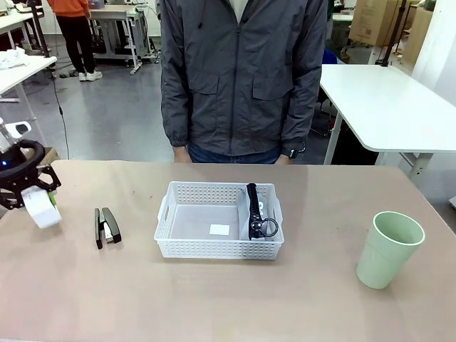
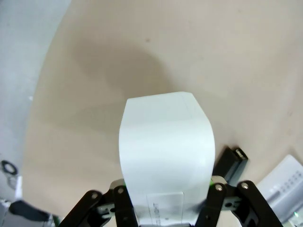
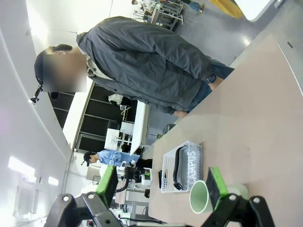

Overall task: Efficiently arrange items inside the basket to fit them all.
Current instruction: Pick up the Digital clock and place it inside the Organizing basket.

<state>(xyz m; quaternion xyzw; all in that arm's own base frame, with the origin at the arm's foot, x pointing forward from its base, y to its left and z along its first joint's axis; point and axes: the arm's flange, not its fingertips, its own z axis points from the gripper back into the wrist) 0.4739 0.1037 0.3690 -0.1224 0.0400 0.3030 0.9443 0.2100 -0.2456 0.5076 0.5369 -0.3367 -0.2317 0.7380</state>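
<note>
The left pincer (image 2: 166, 189) pinches the small white box (image 1: 44, 208) between its green pads, gripped near one end, at the far left edge of the counter (image 1: 214, 306) — the box hangs tilted. The right pincer (image 3: 163, 175) is spread and holds nothing. In the white lattice basket (image 1: 214, 249) the grey pouch (image 1: 256, 217) with its black strap lies along the right end, with the rest of the floor mostly bare. My judgement: carry the box high enough to clear the black stapler (image 1: 107, 226), which lies left of the basket, and the rim. Then set it flat into a left corner — that saves room for the stapler and the pale green cup (image 1: 388, 249), standing well off to the right.
</note>
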